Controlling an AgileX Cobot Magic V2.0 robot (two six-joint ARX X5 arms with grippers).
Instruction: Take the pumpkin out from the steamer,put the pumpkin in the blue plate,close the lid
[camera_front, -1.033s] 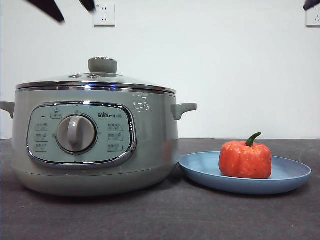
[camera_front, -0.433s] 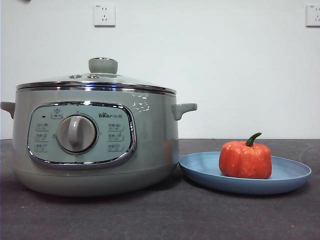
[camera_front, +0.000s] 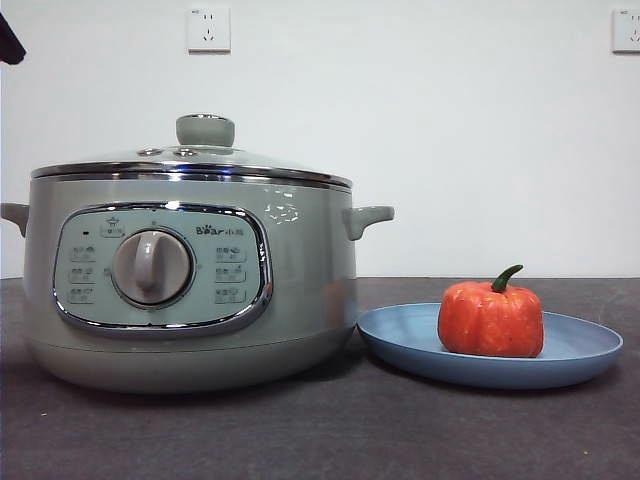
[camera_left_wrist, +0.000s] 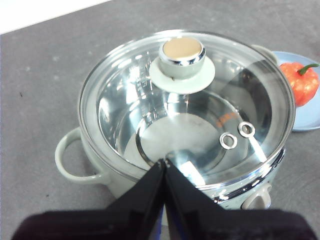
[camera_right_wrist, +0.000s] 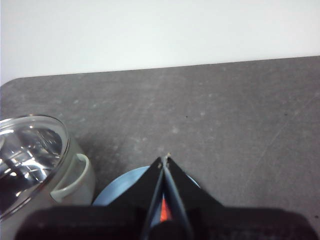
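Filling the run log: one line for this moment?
pumpkin: on blue plate | lid: on steamer | left gripper, right gripper: shut, empty

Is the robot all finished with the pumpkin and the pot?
Looks finished. The pumpkin sits in the blue plate, and the lid is on the steamer. Both hands, left hand and right hand, are shut and hold nothing. Nothing seems left.

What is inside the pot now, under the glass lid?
Through the lid, the pot shows only a bare shiny metal bowl; nothing sits in it. Reflections blur the floor in places. The pumpkin rests on the plate beside it.
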